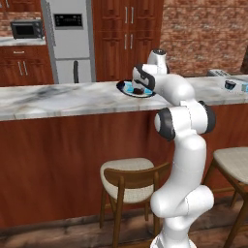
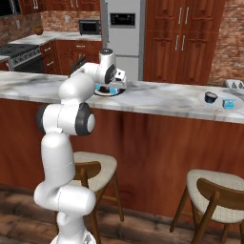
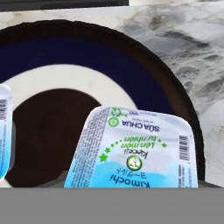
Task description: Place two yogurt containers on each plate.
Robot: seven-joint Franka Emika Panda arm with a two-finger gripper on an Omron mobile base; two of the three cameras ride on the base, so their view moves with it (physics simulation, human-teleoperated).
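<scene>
On the dark navy-black plate (image 3: 131,57) a light-blue yogurt container (image 3: 135,151) sits low over the rim, its printed lid facing the hand camera. My gripper (image 2: 114,85) hangs right over it, jaws close on either side of the cup, shut on it. A second yogurt container (image 3: 3,131) rests on the same plate at the left edge. From the base, the dark plate (image 1: 127,92) lies mid-counter under my hand (image 1: 141,83). Far right stands the pale grey-white plate (image 2: 218,106) with one yogurt container (image 2: 229,103).
A small black round cup (image 2: 211,97) stands on the pale plate. The marble counter (image 1: 58,99) runs across both views, with wooden stools (image 1: 130,181) below it and one at the right (image 2: 214,190). A toaster (image 1: 220,73) sits at the back right.
</scene>
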